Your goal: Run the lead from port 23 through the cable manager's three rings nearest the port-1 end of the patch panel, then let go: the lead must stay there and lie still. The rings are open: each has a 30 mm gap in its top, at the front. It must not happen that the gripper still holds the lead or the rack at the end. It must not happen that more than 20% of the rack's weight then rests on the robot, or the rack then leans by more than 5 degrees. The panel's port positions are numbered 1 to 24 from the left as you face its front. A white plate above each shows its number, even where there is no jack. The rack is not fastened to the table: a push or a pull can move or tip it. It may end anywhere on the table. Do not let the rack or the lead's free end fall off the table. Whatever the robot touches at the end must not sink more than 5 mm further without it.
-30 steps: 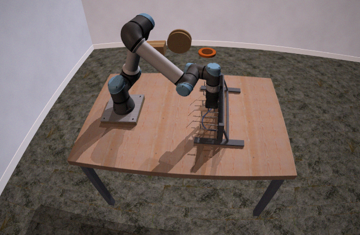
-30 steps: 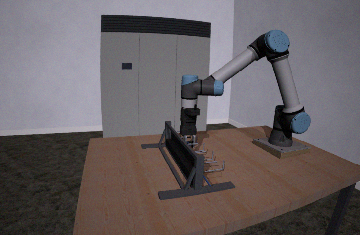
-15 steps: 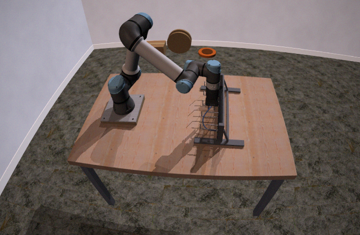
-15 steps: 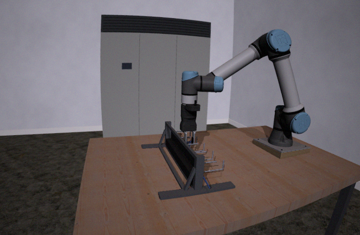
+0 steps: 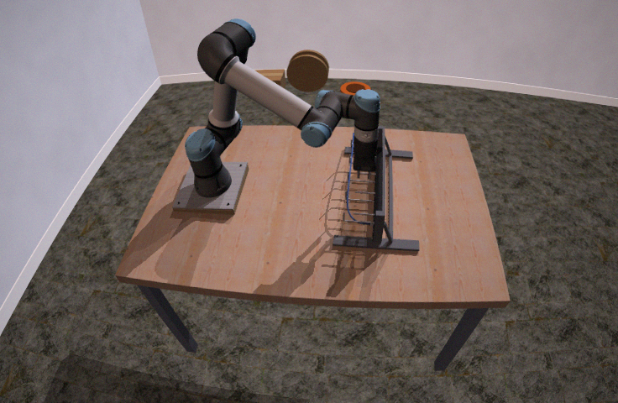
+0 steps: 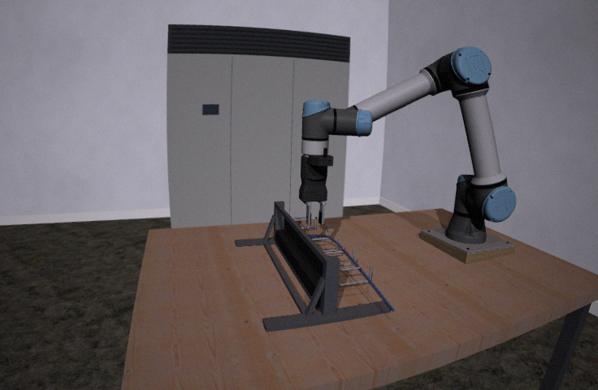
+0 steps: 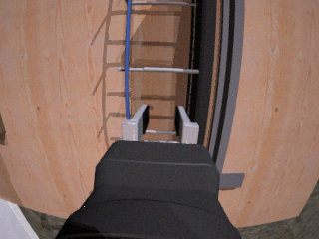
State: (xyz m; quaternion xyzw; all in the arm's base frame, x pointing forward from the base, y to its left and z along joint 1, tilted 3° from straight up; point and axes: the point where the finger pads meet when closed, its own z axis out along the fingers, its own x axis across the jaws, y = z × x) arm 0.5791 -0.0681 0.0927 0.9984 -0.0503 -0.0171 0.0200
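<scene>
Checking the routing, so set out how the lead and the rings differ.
The lead is blue; the rings are grey metal. The lead runs along the rack; the rings jut out across it. The lead is one long line; the rings are several short bars. Both lie on the rack's front side.

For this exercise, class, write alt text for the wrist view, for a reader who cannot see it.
Seen from above, the black two-finger gripper hangs open and holds nothing, over a wooden table. A thin blue lead runs away from its left finger's outer side, across grey metal cable-manager rings that jut from the dark rack frame on the right.
</scene>
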